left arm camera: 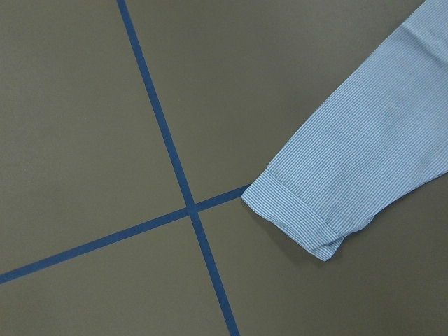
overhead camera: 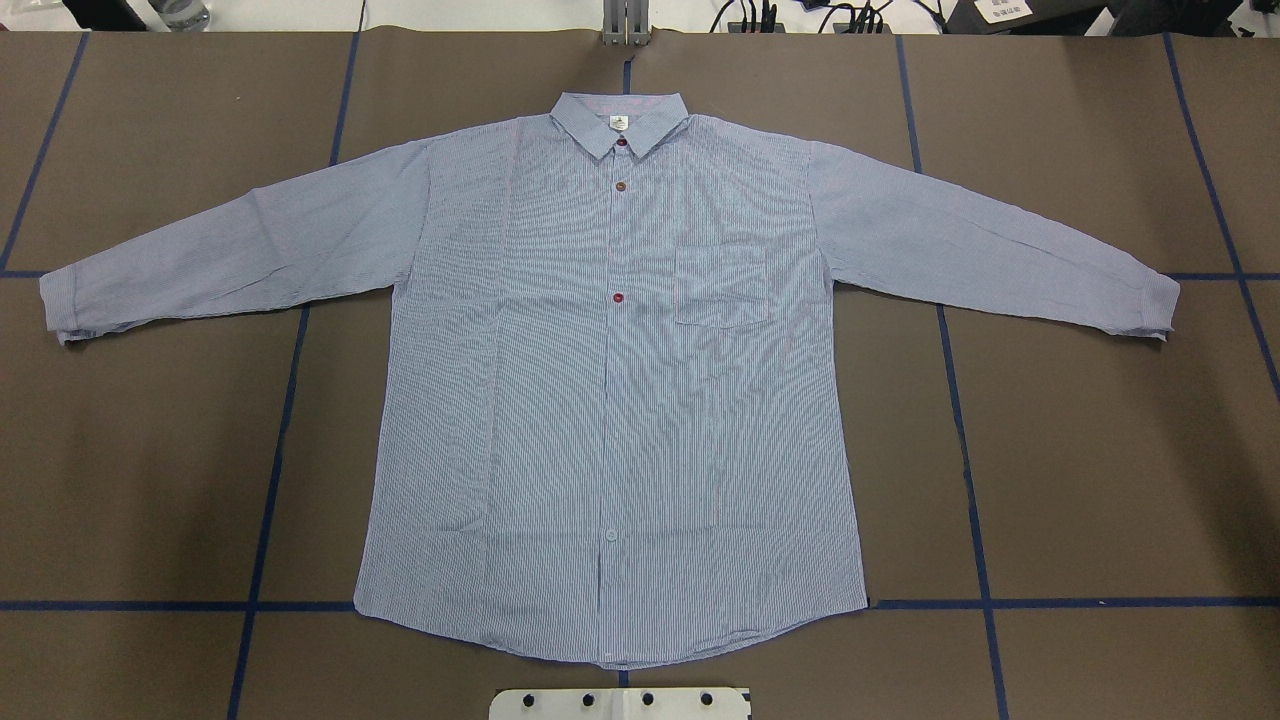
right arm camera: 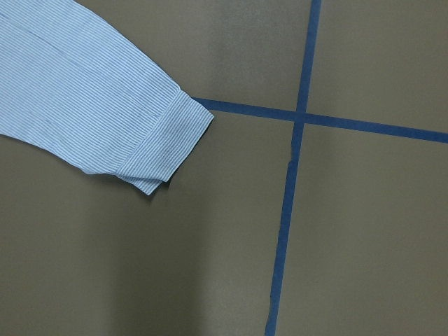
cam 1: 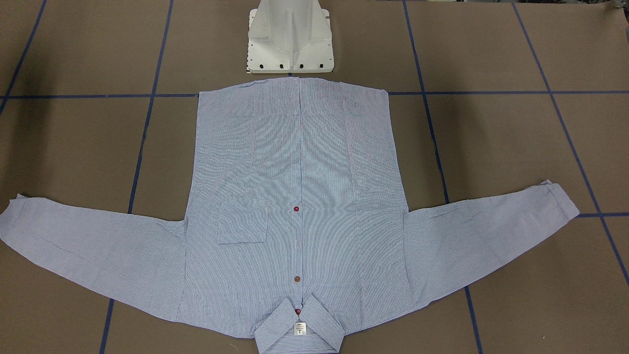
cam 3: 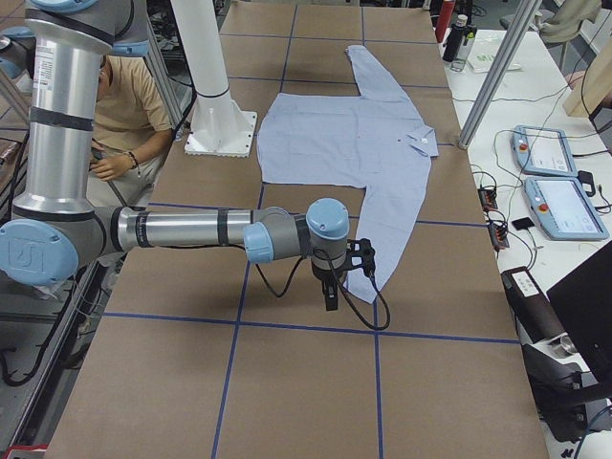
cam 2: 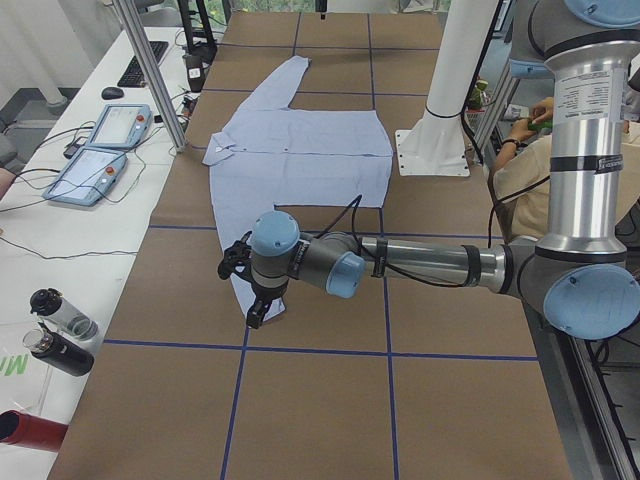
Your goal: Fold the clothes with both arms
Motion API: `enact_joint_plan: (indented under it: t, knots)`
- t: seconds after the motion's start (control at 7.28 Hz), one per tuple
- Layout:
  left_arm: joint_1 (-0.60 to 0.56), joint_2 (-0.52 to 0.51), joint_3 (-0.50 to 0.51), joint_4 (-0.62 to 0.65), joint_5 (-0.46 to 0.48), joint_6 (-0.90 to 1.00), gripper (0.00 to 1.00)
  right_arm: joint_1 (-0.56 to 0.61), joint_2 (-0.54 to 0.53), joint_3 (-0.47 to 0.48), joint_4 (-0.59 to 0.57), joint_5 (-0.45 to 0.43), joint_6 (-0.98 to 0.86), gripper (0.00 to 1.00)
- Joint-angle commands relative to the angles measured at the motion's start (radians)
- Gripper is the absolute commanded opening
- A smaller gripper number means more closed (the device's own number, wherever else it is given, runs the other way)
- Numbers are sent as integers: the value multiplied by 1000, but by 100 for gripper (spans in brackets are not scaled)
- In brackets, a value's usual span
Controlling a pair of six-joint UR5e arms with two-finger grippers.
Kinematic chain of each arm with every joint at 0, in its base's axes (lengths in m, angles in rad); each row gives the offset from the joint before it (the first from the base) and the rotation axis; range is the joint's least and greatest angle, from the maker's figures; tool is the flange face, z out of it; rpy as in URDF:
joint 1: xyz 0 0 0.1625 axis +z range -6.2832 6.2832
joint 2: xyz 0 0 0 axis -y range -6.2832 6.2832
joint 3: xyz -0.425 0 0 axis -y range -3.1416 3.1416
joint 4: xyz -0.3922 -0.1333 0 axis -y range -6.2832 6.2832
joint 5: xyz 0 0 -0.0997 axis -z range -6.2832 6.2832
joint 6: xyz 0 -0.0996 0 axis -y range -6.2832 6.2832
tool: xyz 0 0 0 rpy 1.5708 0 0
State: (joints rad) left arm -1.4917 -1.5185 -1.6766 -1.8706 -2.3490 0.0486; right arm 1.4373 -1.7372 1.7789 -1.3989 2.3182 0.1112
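Overhead exterior shows the shirt (overhead camera: 620, 400) spread flat, front up, on the table (overhead camera: 1100, 450), nothing folded yet; the left claw (cam 2: 257, 311) and right claw (cam 3: 330, 290) each hover near a cuff (left arm camera: 294, 220), openness I cannot tell, so next likely comes gripping both cuffs.

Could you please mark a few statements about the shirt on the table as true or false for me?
1. The shirt lies spread flat, front up, with both sleeves stretched out sideways. True.
2. Its collar points toward the robot's base. False: the collar is at the far end, and the hem is nearest the white pedestal base.
3. The chest pocket sits on the overhead view's right of the button row. True.
4. Every visible button is white. False: the mid-chest button is dark red.
5. In the right wrist view, a sleeve cuff lies beside crossing blue tape lines. True.
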Motion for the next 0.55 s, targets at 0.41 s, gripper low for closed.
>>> enact_joint_plan:
  t: [0.41]
  knots:
    - [-1,0,-11,-2,0,0,100,0,1,-6,0,1,1,100]
